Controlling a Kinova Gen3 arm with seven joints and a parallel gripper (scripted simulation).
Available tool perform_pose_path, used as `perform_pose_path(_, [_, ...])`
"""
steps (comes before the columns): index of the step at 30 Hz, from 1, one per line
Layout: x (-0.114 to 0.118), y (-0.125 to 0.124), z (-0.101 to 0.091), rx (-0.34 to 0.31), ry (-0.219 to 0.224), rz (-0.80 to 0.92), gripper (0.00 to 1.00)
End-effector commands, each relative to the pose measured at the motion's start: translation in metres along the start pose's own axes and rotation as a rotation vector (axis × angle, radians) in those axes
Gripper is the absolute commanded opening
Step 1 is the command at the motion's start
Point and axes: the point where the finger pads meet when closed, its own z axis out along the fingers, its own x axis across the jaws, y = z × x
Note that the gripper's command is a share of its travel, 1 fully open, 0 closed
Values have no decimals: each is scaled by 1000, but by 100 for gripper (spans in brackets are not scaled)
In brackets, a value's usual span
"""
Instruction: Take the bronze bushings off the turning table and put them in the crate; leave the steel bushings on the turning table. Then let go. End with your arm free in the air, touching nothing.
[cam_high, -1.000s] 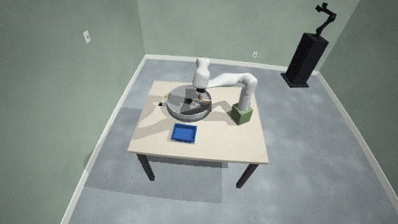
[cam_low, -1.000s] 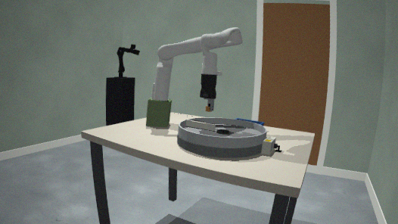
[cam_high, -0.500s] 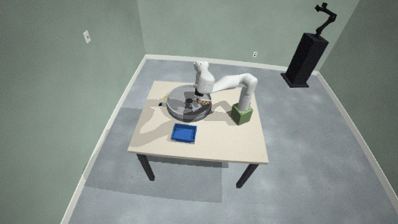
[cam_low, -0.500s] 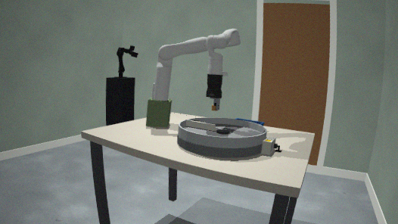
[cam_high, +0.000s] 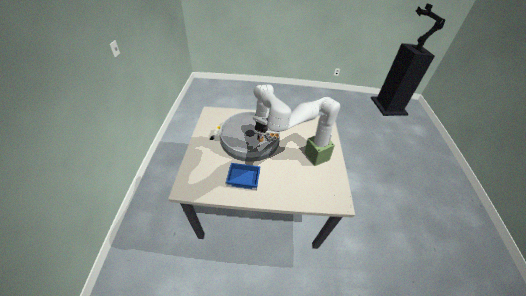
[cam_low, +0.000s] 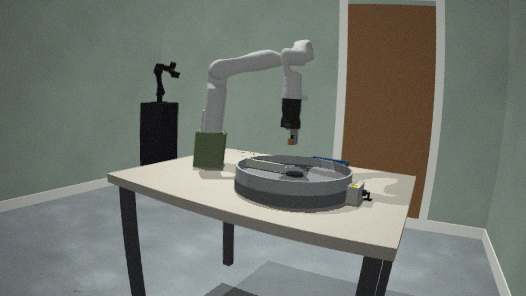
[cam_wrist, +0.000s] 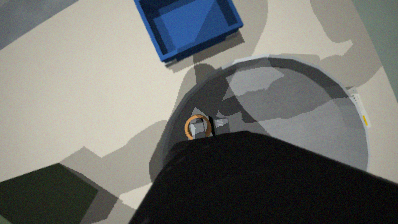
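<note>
Nearest in the exterior view is the wooden-topped table, on dark legs. On it stands the round grey turning table, with a raised rim and a dark hub. A small pale box with a yellow mark adjoins its outer side. In the top view, a cluster of small orange and grey pieces shows near the rim on the side towards the arm's base; which are bronze bushings and which steel is too small to tell.

Above the turning table, the gripper points down, closed on one bronze bushing. The wrist view shows one finger inside the ring and the other outside it. The bushing is raised clear of the rim, well apart from the crate.

The white arm reaches over from its green base on the table. Beyond the turning table lies the blue crate, upright and open-topped; no bushing shows inside.

Farther back, a small black arm stands on a black pedestal, and a brown door is set in the green wall.

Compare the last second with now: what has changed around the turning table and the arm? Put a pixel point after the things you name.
The fingers (cam_high: 261, 134) (cam_low: 295, 135) have travelled toward the blue crate (cam_high: 228, 176) (cam_low: 330, 160) (cam_wrist: 150, 30), rightward in the exterior view, carrying a bronze bushing (cam_high: 261, 139) (cam_low: 290, 142) (cam_wrist: 187, 129). Nothing was visibly taken hold of or let go: that bushing was already held. The crate and the turning table's outer housing (cam_high: 250, 156) (cam_low: 295, 186) (cam_wrist: 300, 66) stayed put.
</note>
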Motion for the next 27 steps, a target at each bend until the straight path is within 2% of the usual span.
perform_pose_path(1, [-5, -16, 0, 0, -1, -43, 0])
perform_pose_path(10, [-5, -16, 0, 0, -1, -43, 0])
perform_pose_path(15, [-12, -72, 0, 0, -1, -41, 0])
perform_pose_path(27, [-12, -72, 0, 0, -1, -41, 0])
